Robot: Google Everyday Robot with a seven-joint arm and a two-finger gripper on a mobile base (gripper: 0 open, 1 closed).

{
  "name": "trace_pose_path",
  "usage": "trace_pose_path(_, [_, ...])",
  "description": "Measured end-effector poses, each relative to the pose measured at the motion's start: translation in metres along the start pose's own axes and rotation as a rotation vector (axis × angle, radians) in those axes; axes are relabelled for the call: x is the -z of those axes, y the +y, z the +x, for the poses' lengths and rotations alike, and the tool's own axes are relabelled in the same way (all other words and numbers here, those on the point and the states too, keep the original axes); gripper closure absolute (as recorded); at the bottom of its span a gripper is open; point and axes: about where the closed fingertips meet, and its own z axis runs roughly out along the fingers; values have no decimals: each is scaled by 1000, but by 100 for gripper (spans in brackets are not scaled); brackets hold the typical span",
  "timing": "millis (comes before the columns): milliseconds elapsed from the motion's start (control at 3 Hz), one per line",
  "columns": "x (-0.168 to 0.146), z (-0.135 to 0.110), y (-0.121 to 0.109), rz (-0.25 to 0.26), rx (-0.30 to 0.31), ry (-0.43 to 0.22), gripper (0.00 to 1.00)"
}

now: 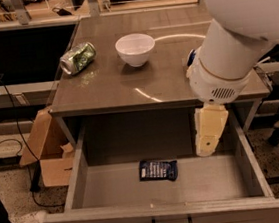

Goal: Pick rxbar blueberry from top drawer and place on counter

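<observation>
Gripper (205, 149) hangs pointing down over the right side of the open drawer (79, 168), just below the counter (126, 87) edge. Honestly can't tell how wide it's set. Going left to right: cardboard box (49, 159) on the floor beside the drawer, dented green can (78, 58) lying on its side on the counter, white bowl (135, 49) upright near it. Then the rxbar (158, 170), flat on the drawer floor about mid-width, left of the gripper and apart from it. A bit of blue can (190, 57) peeks out behind the arm.
</observation>
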Motion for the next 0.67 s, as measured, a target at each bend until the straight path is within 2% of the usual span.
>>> trace_pose_path(333, [0,0,0,0,0,0,0])
trace_pose_path(667, [-9,-2,12,-15,16,8,0])
